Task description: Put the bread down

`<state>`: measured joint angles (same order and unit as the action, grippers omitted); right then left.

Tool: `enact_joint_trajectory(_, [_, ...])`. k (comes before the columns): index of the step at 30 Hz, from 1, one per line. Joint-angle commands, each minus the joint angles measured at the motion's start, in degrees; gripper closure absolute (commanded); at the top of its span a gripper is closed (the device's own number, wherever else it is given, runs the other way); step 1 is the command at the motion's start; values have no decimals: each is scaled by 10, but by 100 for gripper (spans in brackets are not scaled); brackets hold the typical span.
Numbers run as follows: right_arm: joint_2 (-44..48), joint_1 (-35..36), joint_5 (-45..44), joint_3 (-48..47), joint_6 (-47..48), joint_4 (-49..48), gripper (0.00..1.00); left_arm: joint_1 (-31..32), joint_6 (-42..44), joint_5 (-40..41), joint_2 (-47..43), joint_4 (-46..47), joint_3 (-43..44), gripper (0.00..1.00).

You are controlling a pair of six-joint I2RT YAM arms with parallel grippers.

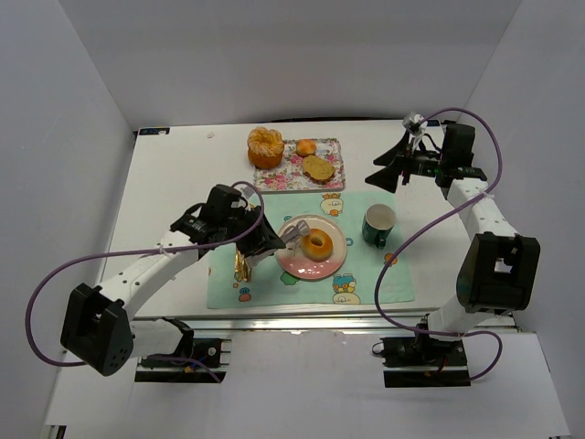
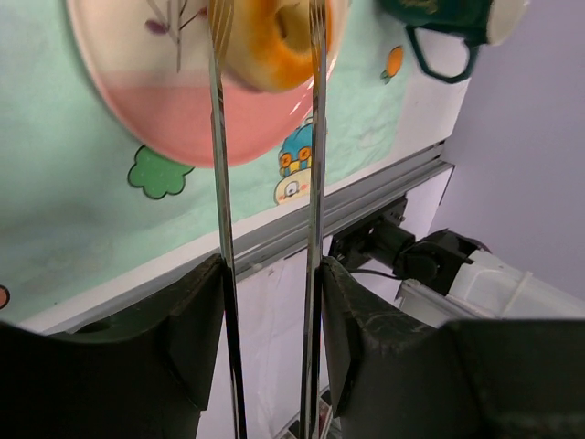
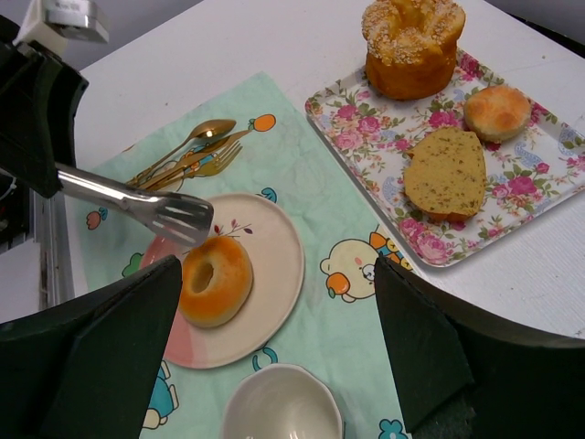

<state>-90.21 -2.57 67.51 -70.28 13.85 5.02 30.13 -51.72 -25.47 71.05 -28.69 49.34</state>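
From above: bread (image 1: 318, 245) lying on the plate (image 1: 294, 266), tongs (image 1: 294, 233) over it, clasped in left gripper (image 1: 265, 236); right gripper (image 1: 384, 168) well beyond the plate, spread wide, empty. Left wrist: tongs' 2 blades flanking bread. Right wrist: bread flat on the plate, tongs' tip just beside. Likely just released; next, move tongs clear, close them.

Golden-orange on the ring bread (image 1: 317, 245), paler toward its edge. Cream and pink in two bands on the plate (image 1: 291, 261), with a thin dark sprig. Mint green on the placemat (image 1: 366, 274), printed with cartoon animals, oranges and green clouds. Pink roses and green leaves on the white tray (image 1: 274, 181). Dark green outside the mug (image 1: 378, 225), white inside. Silver for the tongs (image 3: 137, 203), gold for the cutlery (image 1: 242, 267), purple along the cable (image 1: 37, 311).
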Motion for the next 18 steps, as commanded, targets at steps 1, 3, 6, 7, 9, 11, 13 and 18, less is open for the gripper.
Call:
enact_joint_trajectory(1, [21,-2,11,7,7,2,11,1,20,19,-10,-23,50,46])
enact_joint_trajectory(3, [20,-2,11,7,8,2,11,1,22,22,0,-28,72,46])
enact_joint_trajectory(6, [19,-2,12,7,8,2,11,-2,29,28,22,-26,104,46])
enact_joint_trajectory(7, [19,-2,12,7,9,1,11,-3,30,31,29,-23,112,46])
enact_joint_trajectory(9, [18,-2,14,10,9,-4,11,-16,37,39,64,-12,140,46])
enact_joint_trajectory(11, [18,-2,15,12,5,-7,11,-33,30,43,92,8,157,46])
enact_joint_trajectory(13, [19,-2,16,15,3,-11,11,-45,15,47,136,58,176,46])
enact_joint_trajectory(18, [22,-2,19,20,7,-13,11,-75,-52,34,239,177,218,46])
